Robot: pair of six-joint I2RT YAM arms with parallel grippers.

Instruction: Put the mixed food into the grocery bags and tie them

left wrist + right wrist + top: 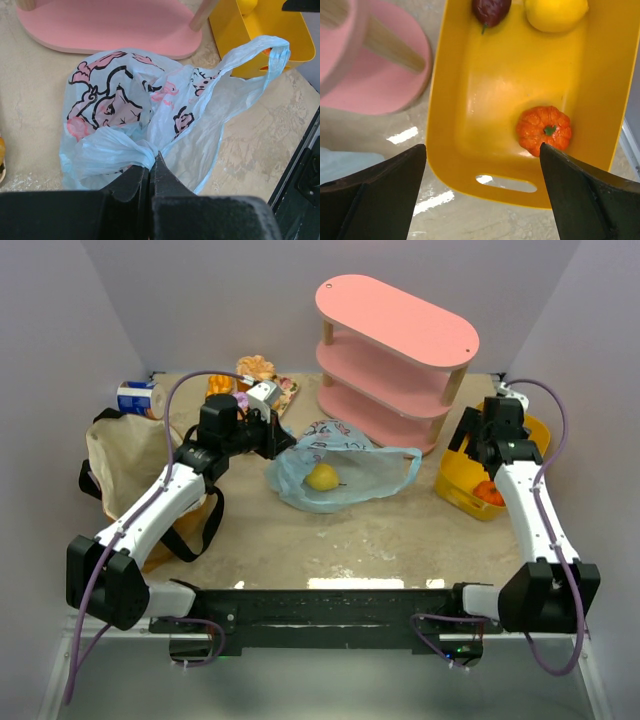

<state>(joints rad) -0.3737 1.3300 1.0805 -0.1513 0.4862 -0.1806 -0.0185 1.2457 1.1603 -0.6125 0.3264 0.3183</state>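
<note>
Blue plastic bag (125, 115), frame centre, is pinched by the left gripper (151, 161); right gripper (482, 150) gapes over the yellow basket (485, 75).

High rear overview, close downward wrist views

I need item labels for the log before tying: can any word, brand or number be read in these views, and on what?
No text can be read in any view.
Light-blue plastic bag: pink and black cartoon prints only, no letters.
Blue-and-white can: label too small to read.
Shiny packet: too small and blurred to read.
</note>
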